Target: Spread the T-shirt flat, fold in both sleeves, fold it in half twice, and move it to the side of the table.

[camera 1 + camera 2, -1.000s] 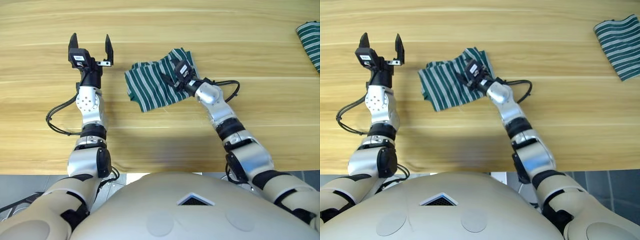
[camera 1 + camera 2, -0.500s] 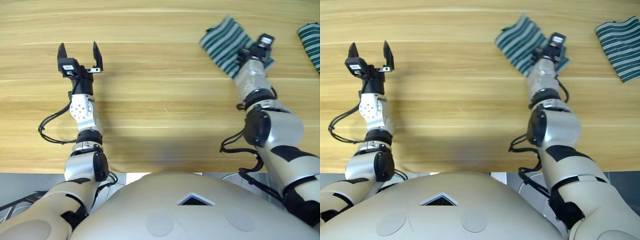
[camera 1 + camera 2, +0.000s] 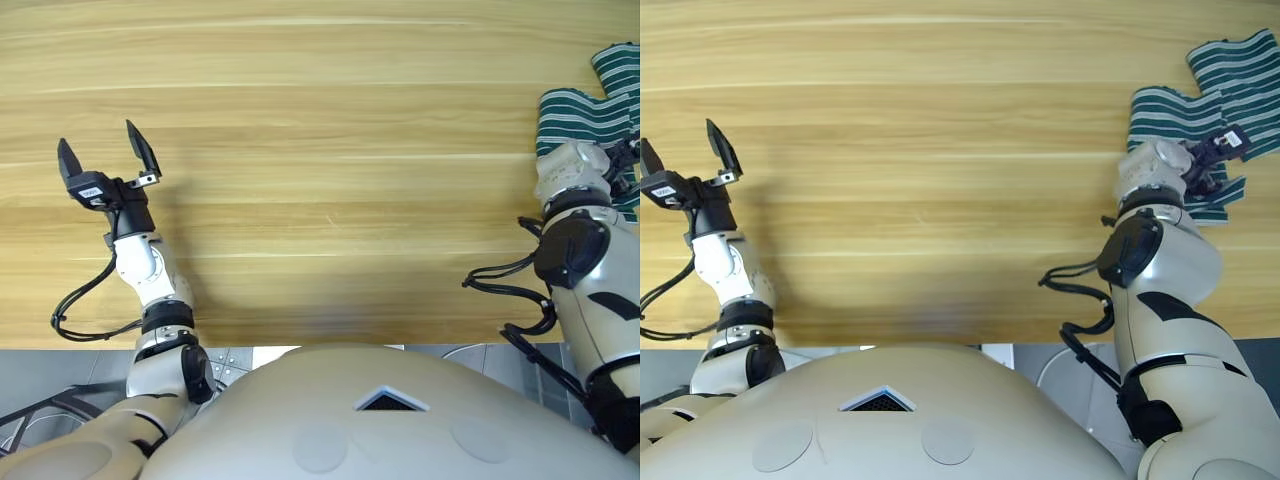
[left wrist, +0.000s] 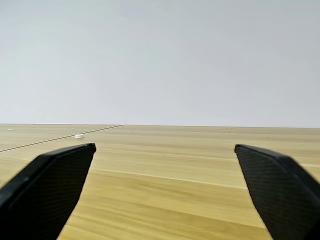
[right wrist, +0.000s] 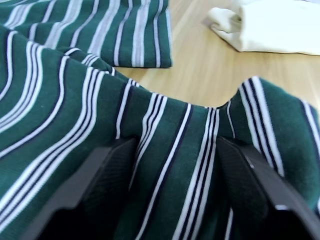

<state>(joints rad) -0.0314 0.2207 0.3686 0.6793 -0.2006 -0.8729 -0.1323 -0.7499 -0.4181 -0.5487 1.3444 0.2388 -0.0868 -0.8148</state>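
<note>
My left gripper (image 3: 100, 150) hangs over the wooden table (image 3: 330, 150) out at nine o'clock, its two black fingers spread wide and pointing toward eleven. At three o'clock the folded striped T-shirt (image 3: 575, 112) lies by the table's side, my right wrist (image 3: 568, 172) resting against its six o'clock edge. Another striped cloth (image 3: 620, 65) lies just beyond it, toward one o'clock.

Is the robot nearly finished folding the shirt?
Nearly. The folded T-shirt lies at the right side of the table, beside another striped shirt, so folding and moving look done. The right gripper rests on it; the left gripper is open over bare wood. Left: lift away.
</note>
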